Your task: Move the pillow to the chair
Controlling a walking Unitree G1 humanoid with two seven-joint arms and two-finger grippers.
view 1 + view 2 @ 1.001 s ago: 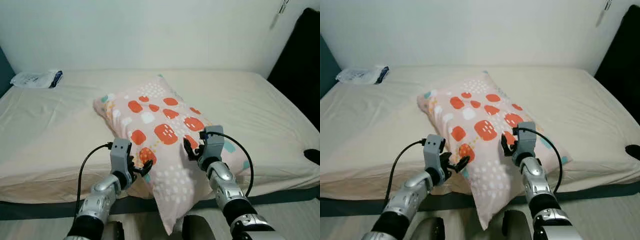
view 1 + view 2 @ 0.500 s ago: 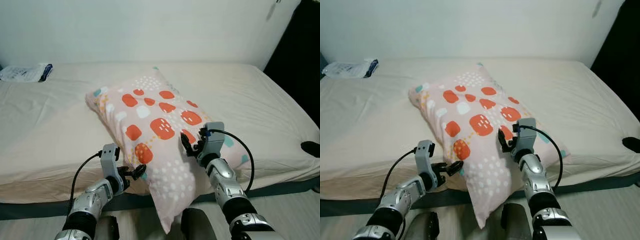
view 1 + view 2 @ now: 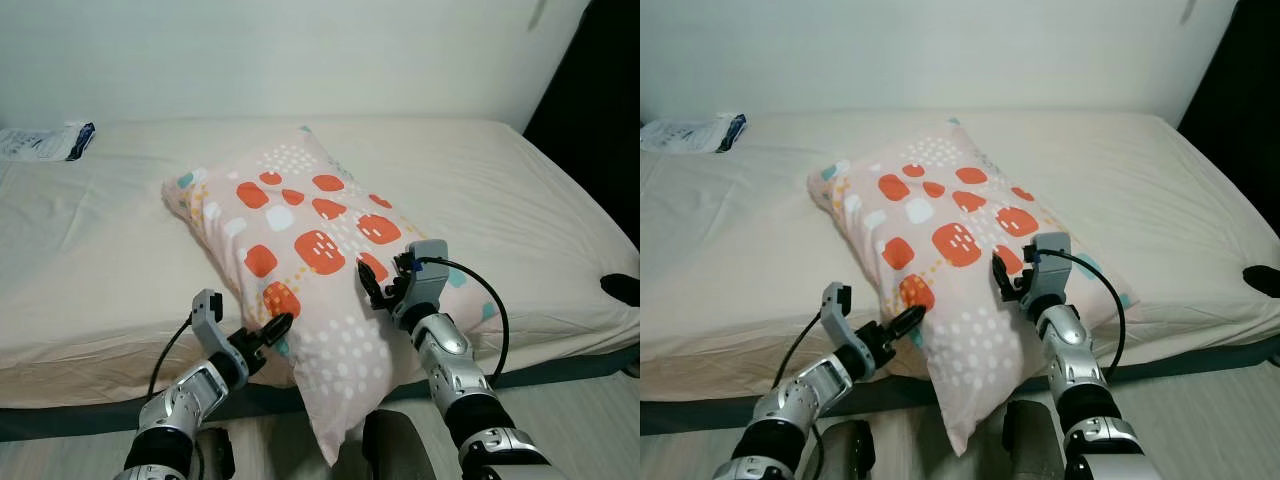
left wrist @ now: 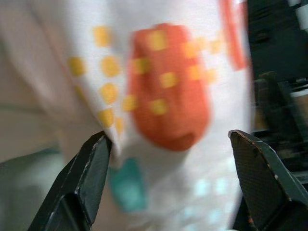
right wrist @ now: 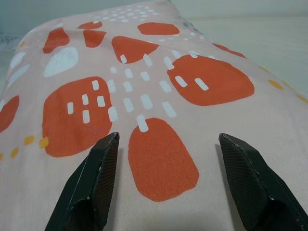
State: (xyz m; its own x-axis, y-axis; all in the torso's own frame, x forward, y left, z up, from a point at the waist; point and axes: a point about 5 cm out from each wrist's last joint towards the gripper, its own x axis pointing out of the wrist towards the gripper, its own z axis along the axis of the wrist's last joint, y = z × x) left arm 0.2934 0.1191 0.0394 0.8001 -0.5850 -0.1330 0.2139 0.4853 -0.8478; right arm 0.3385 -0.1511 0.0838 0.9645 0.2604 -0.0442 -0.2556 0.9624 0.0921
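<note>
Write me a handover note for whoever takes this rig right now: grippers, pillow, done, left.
Left gripper: open, at the pillow's near left edge, fingers spread around the fabric, not closed on it.
Right gripper: open, resting on top of the pillow on its near right side.
Pillow: patterned pink, lying diagonally on the bed, its near corner hanging over the mattress edge toward the robot.
Done: both grippers placed at the pillow.
Left: close on it, lift, carry it to the chair, set it down.
</note>
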